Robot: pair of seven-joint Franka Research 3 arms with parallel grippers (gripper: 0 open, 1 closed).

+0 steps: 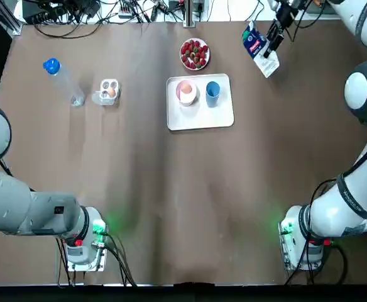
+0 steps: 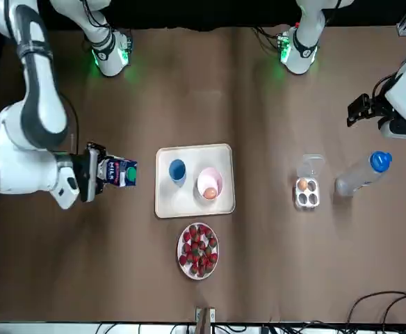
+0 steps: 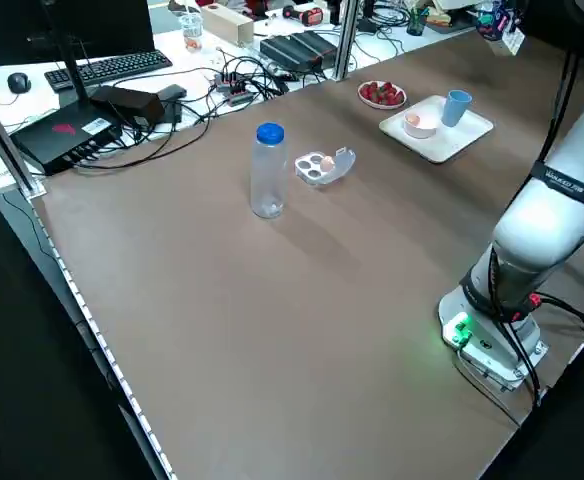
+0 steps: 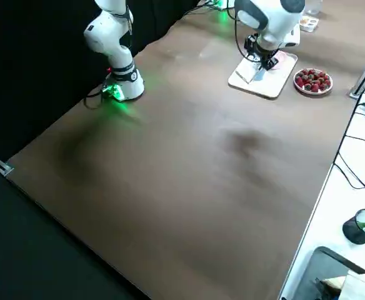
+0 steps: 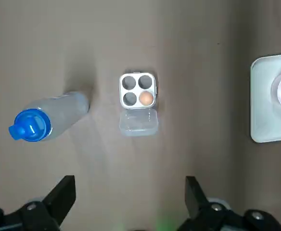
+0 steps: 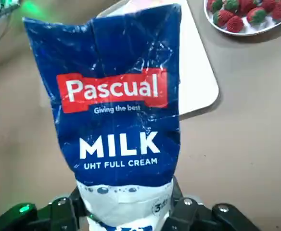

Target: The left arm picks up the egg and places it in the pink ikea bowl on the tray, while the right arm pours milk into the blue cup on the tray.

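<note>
Eggs (image 1: 186,87) 2: pink bowl (image 1: 187,100) 1, carton (image 1: 108,92) 1 | right end effector (image 2: 100,171) pinches milk (image 6: 121,110) | left end effector (image 5: 131,185) spread

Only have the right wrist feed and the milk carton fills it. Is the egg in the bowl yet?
Observer: Yes. An egg lies in the pink bowl on the tray.
Operator: And my pour target?
Observer: The blue cup stands on the tray beside the pink bowl; your carton is held off to the tray's side, not above it.
Operator: Other arm?
Observer: The left end effector hangs open and empty, apart from the egg box.
</note>
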